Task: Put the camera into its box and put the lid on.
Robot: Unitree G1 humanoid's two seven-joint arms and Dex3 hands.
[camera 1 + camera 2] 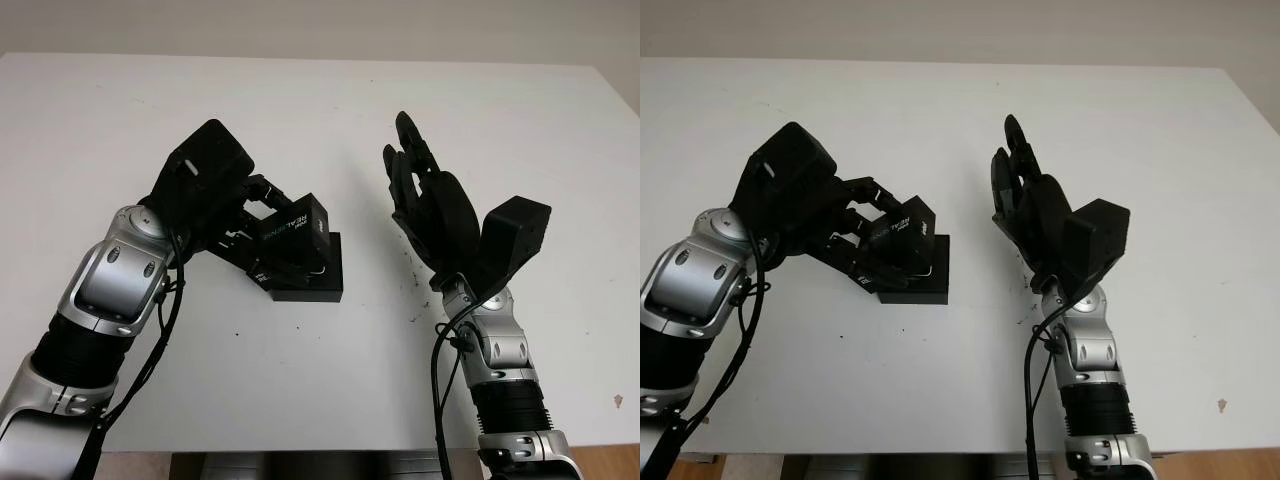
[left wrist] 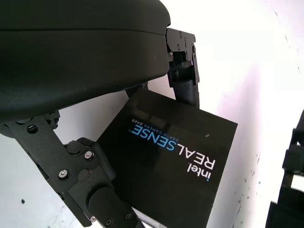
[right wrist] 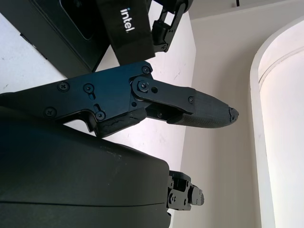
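Two hands: left robot hand (image 1: 245, 215) gripping lid (image 1: 292, 227) above box (image 1: 310, 280), right robot hand (image 1: 425, 195) open alongside.

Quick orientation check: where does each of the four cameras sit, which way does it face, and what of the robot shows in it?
Left eye: on the head, looking down at the table; both arms show, the left robot hand holding the lid tilted over the box, the right robot hand open, raised beside them.
Right eye: same scene, from slightly to the side.
Left wrist: against its robot hand's shell, facing the lid's printed top.
Right wrist: by its own fingers, facing lid and box.
All four share the lid.
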